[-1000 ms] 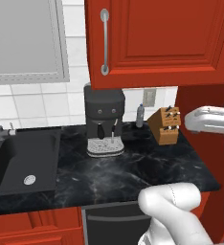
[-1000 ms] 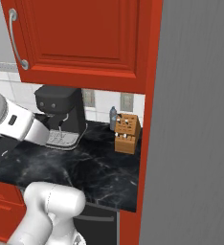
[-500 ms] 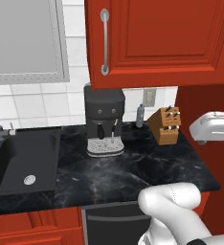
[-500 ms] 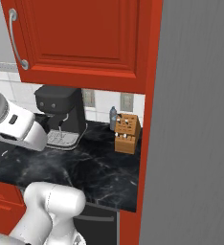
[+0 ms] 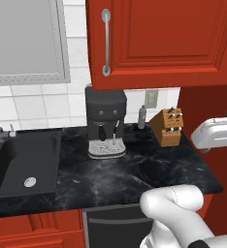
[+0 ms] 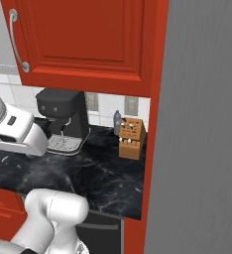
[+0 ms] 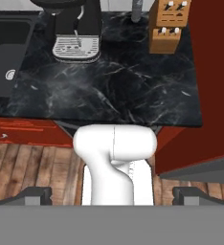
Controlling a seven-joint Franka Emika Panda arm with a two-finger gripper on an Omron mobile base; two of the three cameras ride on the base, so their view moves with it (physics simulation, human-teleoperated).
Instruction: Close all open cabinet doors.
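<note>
The cabinet door (image 5: 159, 41) is the big red one with the long silver handle (image 5: 105, 42), at the top of the left base view; in the right base view it fills the upper left (image 6: 83, 37). I cannot tell from these pictures whether it is fully shut or open a little. A tall red panel with a grey side (image 6: 197, 124) fills the right of the right base view, and it may be an open door seen from its edge, but I am not sure. To do this step well, I think the arm should first find which door stands out, then press flat on its front, near the handle side, and push slowly until it sits flush. It should stay high, away from the coffee machine (image 5: 105, 121) and the knife block (image 5: 170, 127) on the black bench (image 5: 135, 174). The arm's white wrist sits at the right edge of the left base view. The hand camera looks down at the bench and the wood floor. The fingers (image 7: 35, 195) are at the bottom corners of the hand view, spread wide apart and holding nothing.
</note>
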